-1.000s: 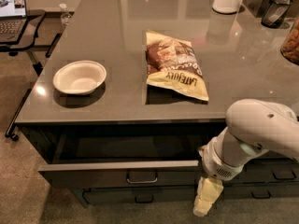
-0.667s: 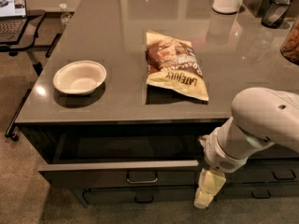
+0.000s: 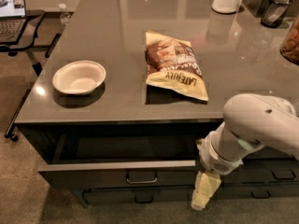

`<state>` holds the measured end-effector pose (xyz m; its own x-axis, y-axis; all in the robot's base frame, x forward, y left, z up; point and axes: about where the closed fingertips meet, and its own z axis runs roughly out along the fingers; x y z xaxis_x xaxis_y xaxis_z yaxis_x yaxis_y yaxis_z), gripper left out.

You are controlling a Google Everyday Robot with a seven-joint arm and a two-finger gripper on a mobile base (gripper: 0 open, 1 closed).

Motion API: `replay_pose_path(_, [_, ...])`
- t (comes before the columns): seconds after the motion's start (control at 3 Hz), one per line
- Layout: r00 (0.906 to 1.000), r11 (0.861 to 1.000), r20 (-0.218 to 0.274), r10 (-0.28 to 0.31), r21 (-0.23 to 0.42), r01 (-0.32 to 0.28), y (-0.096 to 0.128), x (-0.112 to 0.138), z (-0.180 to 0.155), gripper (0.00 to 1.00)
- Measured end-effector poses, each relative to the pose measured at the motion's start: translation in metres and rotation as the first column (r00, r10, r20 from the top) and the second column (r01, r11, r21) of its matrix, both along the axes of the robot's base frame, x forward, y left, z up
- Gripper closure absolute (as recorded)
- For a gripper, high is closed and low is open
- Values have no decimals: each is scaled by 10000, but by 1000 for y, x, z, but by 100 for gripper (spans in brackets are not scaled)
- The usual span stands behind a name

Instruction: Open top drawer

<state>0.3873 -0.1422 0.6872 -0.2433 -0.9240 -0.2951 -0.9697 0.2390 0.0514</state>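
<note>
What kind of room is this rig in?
Probably an office kitchenette: a grey counter with a chip bag and white bowl on it, and a laptop off to the side. The gripper hangs by the open top drawer.

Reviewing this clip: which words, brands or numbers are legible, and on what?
"LATEJULY", upside down: yellow-and-brown snack bag on the grey countertop.
Bag's smaller print: too blurred.
Open laptop's screen: unreadable.
None on the robot's hand, low before the pulled-out dark grey top drawer.

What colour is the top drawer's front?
Dark grey, seen in the camera view: top drawer, pulled open; the gripper hangs right of its handle.
</note>
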Motion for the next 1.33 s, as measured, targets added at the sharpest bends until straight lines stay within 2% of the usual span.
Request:
replay_pose_path(1.0, [9975, 9998, -705, -110, -147, 100, -6, -5, -46, 0])
replay_pose_path(1.33, [9974, 9998, -709, -111, -147, 101, -6, -5, -46, 19])
